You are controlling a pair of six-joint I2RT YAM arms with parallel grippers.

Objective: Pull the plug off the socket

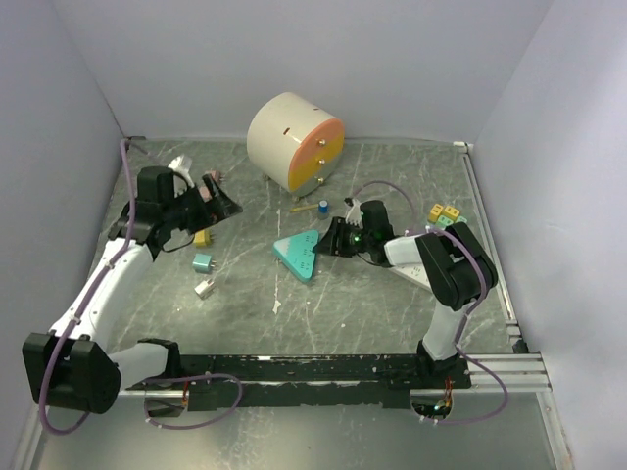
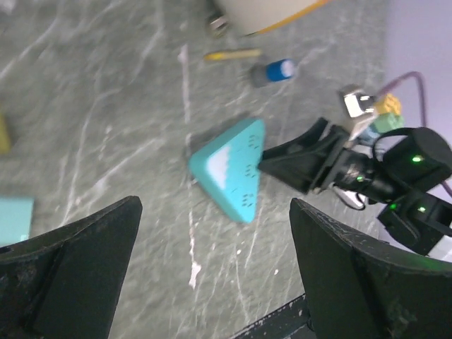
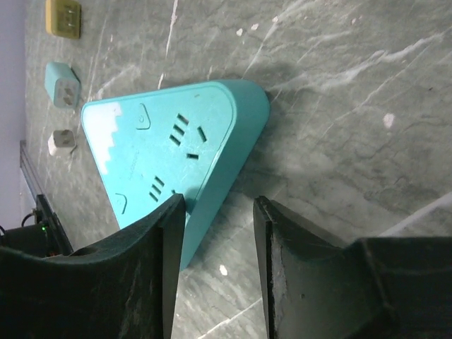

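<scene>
The teal triangular socket (image 1: 299,255) lies flat mid-table; it also shows in the left wrist view (image 2: 233,169) and the right wrist view (image 3: 169,148). The slots I can see on it are empty. Loose plugs lie to its left: yellow (image 1: 202,237), teal (image 1: 203,261), white and pink. My right gripper (image 1: 326,243) is open at the socket's right edge (image 3: 215,205). One finger is over the socket's top, the other over bare table. My left gripper (image 1: 214,201) is open and empty (image 2: 214,205), raised at the left, apart from the socket.
A round cream cabinet (image 1: 294,140) with orange and yellow drawer fronts stands at the back. A small blue-capped item (image 1: 322,207) and a yellow stick (image 2: 233,54) lie in front of it. Coloured blocks (image 1: 443,213) sit at the right. Walls close in three sides.
</scene>
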